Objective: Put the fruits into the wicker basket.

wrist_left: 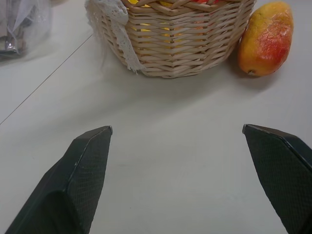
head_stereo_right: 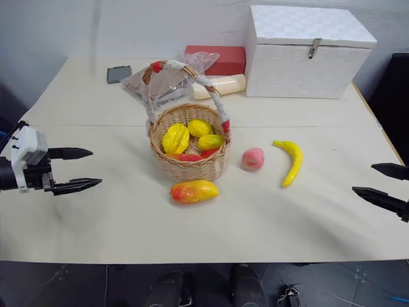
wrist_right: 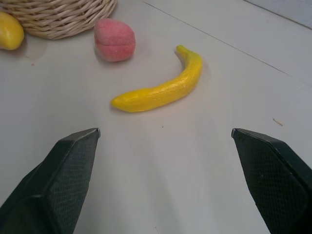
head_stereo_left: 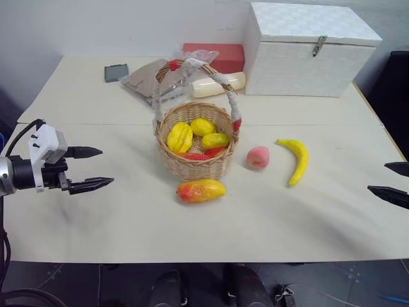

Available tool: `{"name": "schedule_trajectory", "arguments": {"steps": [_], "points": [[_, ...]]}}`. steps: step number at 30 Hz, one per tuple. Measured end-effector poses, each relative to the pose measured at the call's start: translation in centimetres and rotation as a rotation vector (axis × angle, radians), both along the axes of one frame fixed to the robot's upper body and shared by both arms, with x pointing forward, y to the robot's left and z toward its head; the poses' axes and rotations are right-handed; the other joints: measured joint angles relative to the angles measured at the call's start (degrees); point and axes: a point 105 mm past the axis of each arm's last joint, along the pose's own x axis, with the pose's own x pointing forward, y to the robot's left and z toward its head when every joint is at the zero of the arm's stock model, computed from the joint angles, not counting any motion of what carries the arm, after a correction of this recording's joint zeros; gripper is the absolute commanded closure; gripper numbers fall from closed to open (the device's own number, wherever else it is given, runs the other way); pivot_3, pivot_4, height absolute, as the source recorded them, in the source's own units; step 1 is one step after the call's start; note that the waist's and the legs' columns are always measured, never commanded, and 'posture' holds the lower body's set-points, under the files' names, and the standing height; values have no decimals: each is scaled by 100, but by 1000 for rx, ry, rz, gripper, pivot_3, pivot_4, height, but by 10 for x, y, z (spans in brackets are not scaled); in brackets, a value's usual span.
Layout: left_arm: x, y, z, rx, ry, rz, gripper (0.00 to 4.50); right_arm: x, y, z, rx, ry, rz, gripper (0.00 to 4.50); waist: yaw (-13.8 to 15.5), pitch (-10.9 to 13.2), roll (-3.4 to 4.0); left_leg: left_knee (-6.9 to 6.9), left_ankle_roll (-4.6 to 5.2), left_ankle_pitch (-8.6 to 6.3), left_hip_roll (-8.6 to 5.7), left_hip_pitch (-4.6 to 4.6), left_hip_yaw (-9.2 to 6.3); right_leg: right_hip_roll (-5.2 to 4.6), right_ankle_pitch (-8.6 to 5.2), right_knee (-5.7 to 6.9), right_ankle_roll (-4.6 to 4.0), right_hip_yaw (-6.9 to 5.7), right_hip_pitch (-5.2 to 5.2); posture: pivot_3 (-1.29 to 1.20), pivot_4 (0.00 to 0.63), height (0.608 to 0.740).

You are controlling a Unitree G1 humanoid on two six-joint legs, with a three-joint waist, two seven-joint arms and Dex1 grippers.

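Wicker first: the basket (head_stereo_left: 195,144) stands mid-table, already holding several yellow and red pieces, while three fruits lie outside it. The mango (head_stereo_left: 200,190) lies just beside the basket's near wall, the peach (head_stereo_left: 258,157) sits near its right side, and the banana (head_stereo_left: 294,160) curves a little further right. I have both hands hovering low over the table (head_stereo_left: 115,217), the left hand (head_stereo_left: 90,168) and the right hand (head_stereo_left: 395,182), each with fingers spread wide and empty.

I judge no pick has begun. The banana looks the natural start for the right hand: I would come in across its middle, straddling the narrow width (not along the curve), then lift clear of the arched handle before lowering into the bowl.

The head views show the white box (head_stereo_left: 307,48) and clutter behind; the left wrist view shows instead how closely the mango hugs the weave, leaving little finger room on that side.
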Motion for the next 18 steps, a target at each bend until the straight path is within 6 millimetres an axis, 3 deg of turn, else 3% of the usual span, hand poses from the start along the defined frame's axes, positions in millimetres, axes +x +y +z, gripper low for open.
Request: {"name": "schedule_trajectory", "arguments": {"steps": [7,18], "points": [[8,4,10,2,-71,55,0,5,3,-5,-6,9,17,41,6,0,0,1,0,1,-1,3,5,0,0,8,0,5,-2,0,150,740],[9,6,8,46,-105,60,0,13,0,-6,-46,-31,6,41,-7,0,0,2,-1,0,0,6,14,4,0,11,0,12,-4,0,150,740]]}}
